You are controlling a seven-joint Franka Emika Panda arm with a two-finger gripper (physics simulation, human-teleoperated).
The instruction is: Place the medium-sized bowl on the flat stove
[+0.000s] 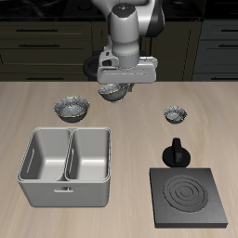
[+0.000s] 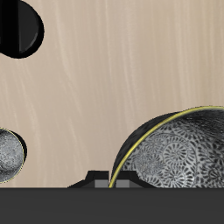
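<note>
My gripper (image 1: 117,86) hangs over the back of the table, shut on the rim of the medium-sized bowl (image 1: 112,92), a speckled grey-silver bowl. In the wrist view the bowl (image 2: 179,150) fills much of the picture right by the gripper (image 2: 111,179), of which only the fingertips show. The flat stove (image 1: 189,195), a black slab with concentric rings, lies at the table's front edge, well away from the gripper. It is out of the wrist view.
A slightly larger matching bowl (image 1: 72,109) sits beside the gripper. The smallest bowl (image 1: 175,114) (image 2: 9,156) sits on the other side. The stove's small black knob stands just behind the slab. A grey double-basin tray (image 1: 67,165) stands near the front.
</note>
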